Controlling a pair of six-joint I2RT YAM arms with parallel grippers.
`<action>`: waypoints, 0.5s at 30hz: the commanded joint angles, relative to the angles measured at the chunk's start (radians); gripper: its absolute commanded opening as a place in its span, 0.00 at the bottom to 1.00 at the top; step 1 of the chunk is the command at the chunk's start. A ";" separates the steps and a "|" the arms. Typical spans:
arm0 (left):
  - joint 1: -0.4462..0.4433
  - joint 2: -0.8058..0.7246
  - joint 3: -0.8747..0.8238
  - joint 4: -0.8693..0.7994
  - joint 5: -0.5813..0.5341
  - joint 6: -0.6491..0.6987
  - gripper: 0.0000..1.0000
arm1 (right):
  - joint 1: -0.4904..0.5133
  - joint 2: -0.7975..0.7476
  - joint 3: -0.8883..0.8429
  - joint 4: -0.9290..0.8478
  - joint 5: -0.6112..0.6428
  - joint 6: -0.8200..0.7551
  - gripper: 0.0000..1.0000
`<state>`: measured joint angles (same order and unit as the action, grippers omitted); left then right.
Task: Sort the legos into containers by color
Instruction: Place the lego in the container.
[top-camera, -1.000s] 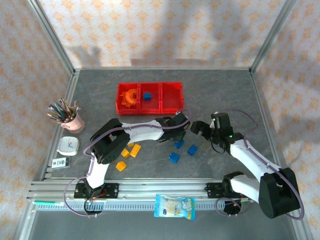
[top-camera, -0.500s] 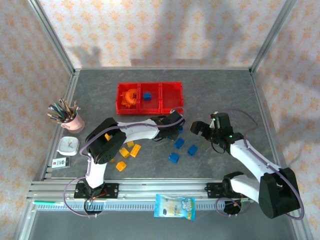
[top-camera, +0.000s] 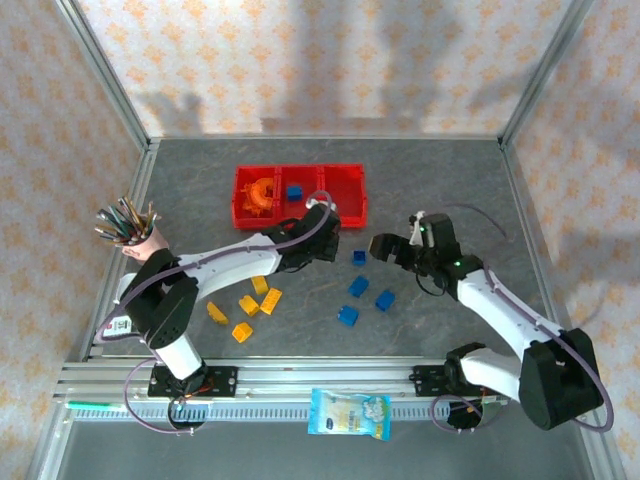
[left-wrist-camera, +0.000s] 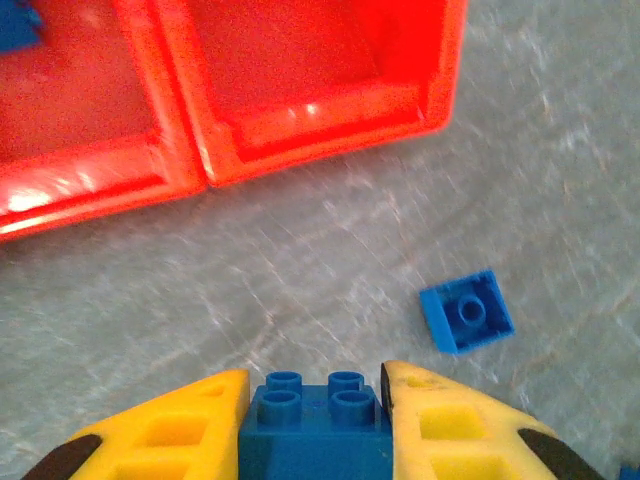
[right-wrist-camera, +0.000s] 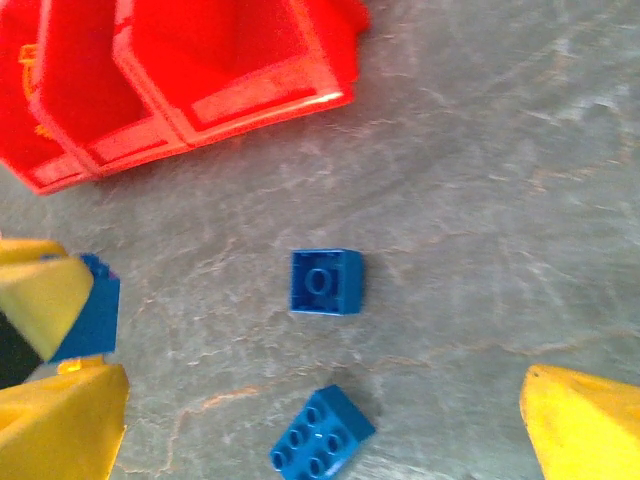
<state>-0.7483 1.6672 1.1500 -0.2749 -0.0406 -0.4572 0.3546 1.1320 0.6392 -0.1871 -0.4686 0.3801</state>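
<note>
Plainly, the step in hand was the delivery of a blue piece to its bin. In the top external view the left tool (top-camera: 322, 232) hung just short of the front wall of the containers (top-camera: 238, 200). Ahead of it and to its left, the middle bin held a blue cube (top-camera: 294, 192), and the bin beyond that an orange arch (top-camera: 262, 192). The right tool (top-camera: 385, 247) hovered close on its right, loose blue bricks (top-camera: 357, 286) lay on the tabletop (top-camera: 450, 180) behind and to the right, and yellow bricks (top-camera: 260, 295) sat back along its arm. In the left wrist view the left tool (left-wrist-camera: 315, 378) was pinching a four-stud blue brick (left-wrist-camera: 315, 425) squarely between its fingers. The empty end bin of the containers (left-wrist-camera: 310, 130) lay straight ahead, the divider ahead and left, and an upturned blue brick (left-wrist-camera: 466, 312) ahead and right. In the right wrist view the right tool (right-wrist-camera: 322, 385) was spread wide with nothing in it, the upturned blue brick (right-wrist-camera: 326, 281) just ahead of its gap. The next move, as I judged it, called for the left tool to lift over the front wall, shift left past the divider to the middle bin, and only then spread.
</note>
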 joint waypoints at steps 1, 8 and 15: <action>0.053 -0.037 0.010 0.013 -0.065 -0.062 0.21 | 0.054 0.042 0.060 0.041 0.049 -0.018 1.00; 0.160 0.055 0.182 -0.004 -0.146 -0.078 0.20 | 0.114 0.161 0.138 0.123 0.065 0.022 1.00; 0.241 0.233 0.390 -0.021 -0.184 -0.059 0.20 | 0.118 0.221 0.193 0.151 0.085 0.022 1.00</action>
<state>-0.5331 1.8404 1.4765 -0.2768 -0.1757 -0.5198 0.4660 1.3384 0.7906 -0.0742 -0.4217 0.3969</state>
